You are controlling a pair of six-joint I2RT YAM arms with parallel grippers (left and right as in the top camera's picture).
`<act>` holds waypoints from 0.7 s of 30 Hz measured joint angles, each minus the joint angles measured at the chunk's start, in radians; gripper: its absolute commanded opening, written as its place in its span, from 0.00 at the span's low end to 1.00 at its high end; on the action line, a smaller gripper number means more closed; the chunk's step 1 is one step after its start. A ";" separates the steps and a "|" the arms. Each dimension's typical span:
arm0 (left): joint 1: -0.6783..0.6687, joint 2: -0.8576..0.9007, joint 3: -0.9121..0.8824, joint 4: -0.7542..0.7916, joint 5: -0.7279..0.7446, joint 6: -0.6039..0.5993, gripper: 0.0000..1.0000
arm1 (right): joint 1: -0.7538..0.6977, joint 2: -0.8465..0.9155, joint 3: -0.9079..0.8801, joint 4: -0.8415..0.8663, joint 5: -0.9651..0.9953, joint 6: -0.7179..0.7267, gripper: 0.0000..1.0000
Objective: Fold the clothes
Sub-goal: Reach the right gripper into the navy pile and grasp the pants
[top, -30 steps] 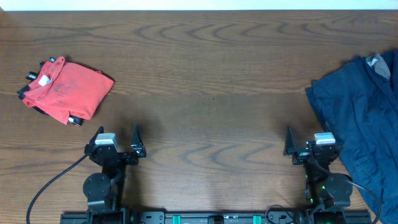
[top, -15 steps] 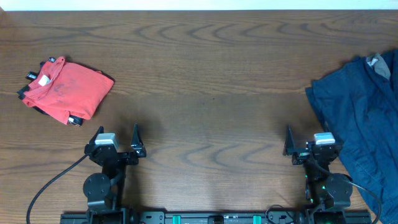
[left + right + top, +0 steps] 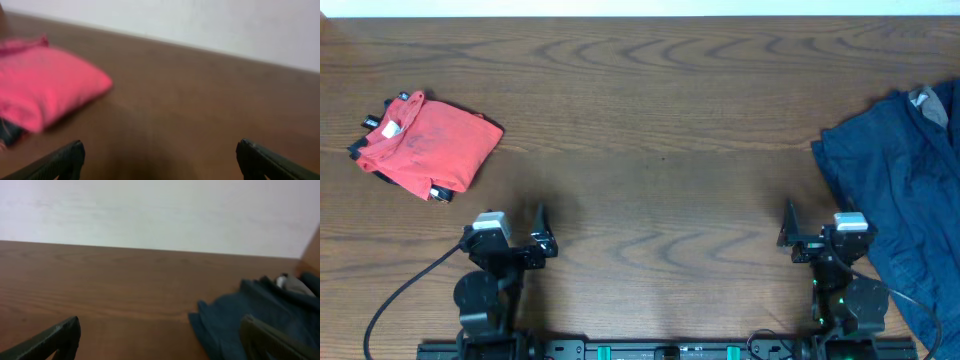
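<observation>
A wrinkled navy-blue pile of clothes [image 3: 905, 190] lies at the table's right edge; it also shows in the right wrist view [image 3: 250, 317] at the lower right. My right gripper [image 3: 820, 238] is open and empty near the front edge, just left of the navy cloth; its fingers frame the wrist view [image 3: 160, 340]. My left gripper [image 3: 510, 240] is open and empty near the front edge at the left; its fingertips show wide apart [image 3: 160, 160] over bare wood.
A folded red garment [image 3: 425, 143] lies at the far left, also in the left wrist view [image 3: 40, 90]. The wooden table [image 3: 660, 150] spans the view. A black cable [image 3: 405, 290] runs from the left gripper's camera.
The left gripper has shifted slightly toward the front edge. The left wrist view is blurred by motion. The clothes have not moved.
</observation>
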 measured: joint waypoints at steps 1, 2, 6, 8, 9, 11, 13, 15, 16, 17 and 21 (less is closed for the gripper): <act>0.000 0.030 0.022 -0.030 0.004 -0.002 0.98 | 0.000 0.023 0.020 -0.024 0.018 0.003 0.99; 0.000 0.064 0.051 -0.055 0.006 -0.003 0.98 | 0.000 0.053 0.047 -0.049 0.035 0.007 0.99; 0.000 0.217 0.230 -0.189 0.007 0.000 0.98 | 0.000 0.199 0.174 -0.100 0.094 0.014 0.99; 0.000 0.309 0.332 -0.248 0.006 0.001 0.98 | -0.005 0.295 0.255 -0.148 0.116 0.014 0.99; 0.000 0.363 0.385 -0.278 0.007 0.001 0.98 | -0.011 0.356 0.301 -0.179 0.125 0.014 0.99; 0.000 0.447 0.460 -0.321 0.006 0.003 0.98 | -0.031 0.483 0.385 -0.236 0.138 0.014 0.99; 0.000 0.531 0.524 -0.362 0.005 0.004 0.98 | -0.057 0.623 0.468 -0.294 0.145 0.015 0.99; 0.000 0.604 0.574 -0.388 0.004 0.004 0.98 | -0.087 0.761 0.544 -0.338 0.148 0.015 0.99; 0.000 0.637 0.592 -0.393 0.004 0.004 0.98 | -0.101 0.831 0.577 -0.357 0.149 0.015 0.99; 0.000 0.666 0.606 -0.396 0.003 0.004 0.98 | -0.111 0.905 0.608 -0.364 0.150 0.015 0.99; 0.000 0.734 0.620 -0.404 0.003 0.004 0.98 | -0.128 1.106 0.669 -0.323 0.149 0.017 0.99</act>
